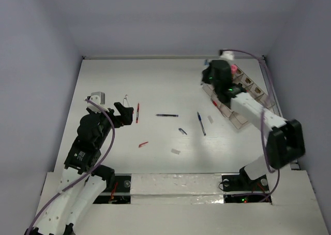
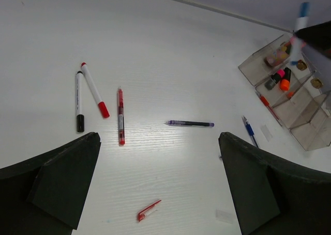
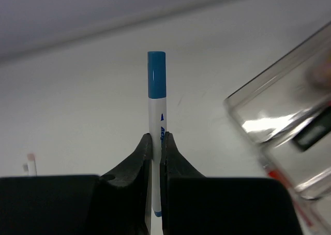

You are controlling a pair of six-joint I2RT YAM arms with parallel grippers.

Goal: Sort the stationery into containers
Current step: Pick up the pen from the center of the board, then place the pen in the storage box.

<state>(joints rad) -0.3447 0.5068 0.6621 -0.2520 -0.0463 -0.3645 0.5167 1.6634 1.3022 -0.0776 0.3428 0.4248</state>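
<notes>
One blue-capped marker (image 3: pixel 156 85) is pinched in your right pincer (image 3: pixel 158 138); swing it over the clear tray (image 3: pixel 274 105) to its right, then release. Left pincer (image 2: pixel 159 142) spread.

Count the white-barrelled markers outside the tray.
3: black-capped marker and red-capped marker side by side on the table; blue-capped marker gripped in the right hand. More may be hidden.

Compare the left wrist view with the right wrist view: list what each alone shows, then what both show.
Left wrist only: some loose items on the white table, including a dark pen and a blue pen. Right wrist only: how the right claw pinches the barrel of the blue-capped white marker. Both: that marker, the clear plastic compartment tray, a red pen by the tray, and at least the ends of a black-capped and a red-capped white marker.
</notes>
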